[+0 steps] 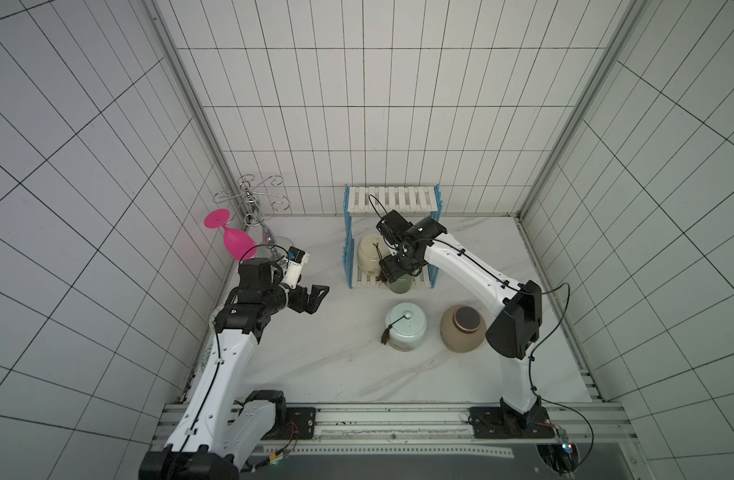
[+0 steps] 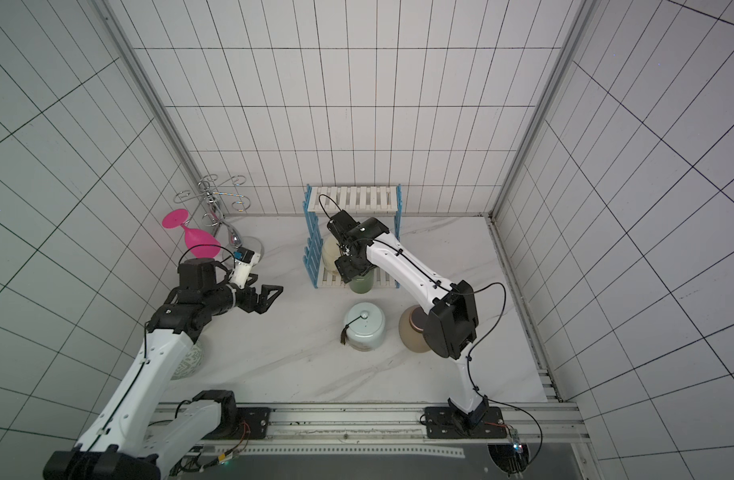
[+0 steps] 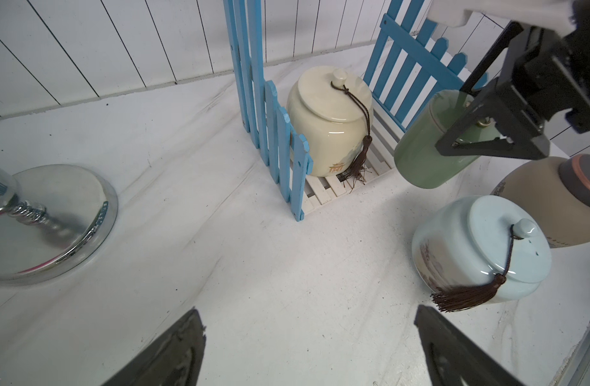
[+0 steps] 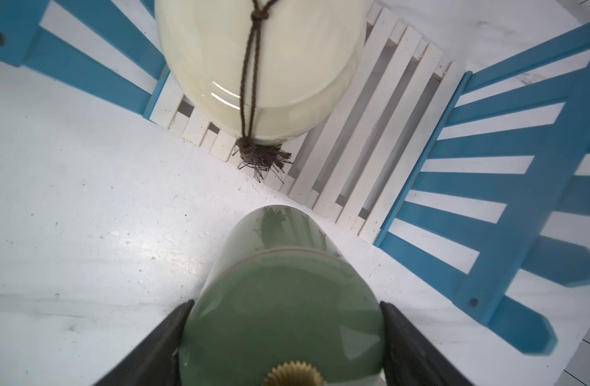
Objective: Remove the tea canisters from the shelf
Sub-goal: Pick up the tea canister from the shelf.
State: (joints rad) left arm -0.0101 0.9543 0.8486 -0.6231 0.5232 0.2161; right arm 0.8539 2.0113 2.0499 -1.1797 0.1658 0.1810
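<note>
The shelf (image 1: pixel 392 198) (image 2: pixel 353 198) stands against the back wall, with blue picket sides and white slats. A cream canister (image 1: pixel 371 253) (image 3: pixel 327 127) (image 4: pixel 263 50) with a dark tassel sits on its lower board. My right gripper (image 1: pixel 392 270) (image 4: pixel 285 302) is shut on the green canister (image 1: pixel 400 284) (image 3: pixel 420 157) (image 4: pixel 280 300), holding it tilted just in front of that board. A pale-blue canister (image 1: pixel 406 328) (image 3: pixel 477 244) and a tan canister (image 1: pixel 461 330) (image 3: pixel 547 200) stand on the table before the shelf. My left gripper (image 1: pixel 317 297) (image 3: pixel 308 314) is open and empty, left of the shelf.
A chrome scrolled stand (image 1: pixel 255 203) with a round base (image 3: pixel 53 217) fills the back left corner, and a pink goblet (image 1: pixel 232 239) hangs from it. A patterned vase (image 2: pixel 188 361) sits under my left arm. Tiled walls close in three sides.
</note>
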